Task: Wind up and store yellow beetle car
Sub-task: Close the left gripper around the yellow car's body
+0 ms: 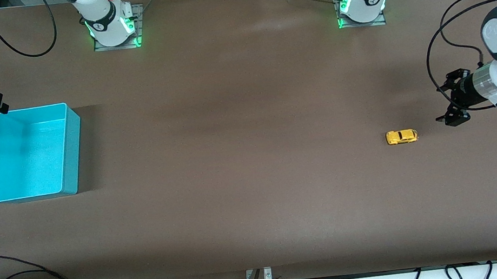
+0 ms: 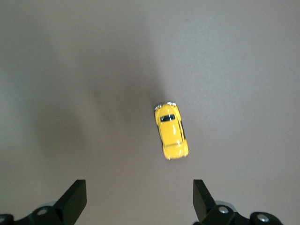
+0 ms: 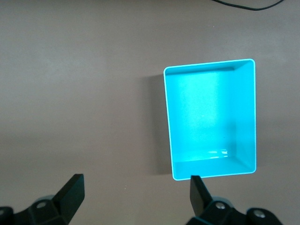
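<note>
The yellow beetle car (image 1: 401, 136) stands on its wheels on the brown table toward the left arm's end. My left gripper (image 1: 444, 103) hangs over the table beside the car, apart from it, fingers spread wide with nothing between them. In the left wrist view the car (image 2: 171, 131) lies ahead of the open left gripper (image 2: 139, 197). My right gripper (image 1: 0, 107) hovers by a corner of the turquoise bin (image 1: 69, 146) at the right arm's end. It is open and empty (image 3: 136, 194), and the bin (image 3: 211, 112) holds nothing.
Both arm bases (image 1: 111, 26) (image 1: 361, 2) stand along the table's edge farthest from the front camera. Loose black cables (image 1: 35, 276) lie at the table's nearest edge toward the right arm's end. A wide stretch of bare table separates car and bin.
</note>
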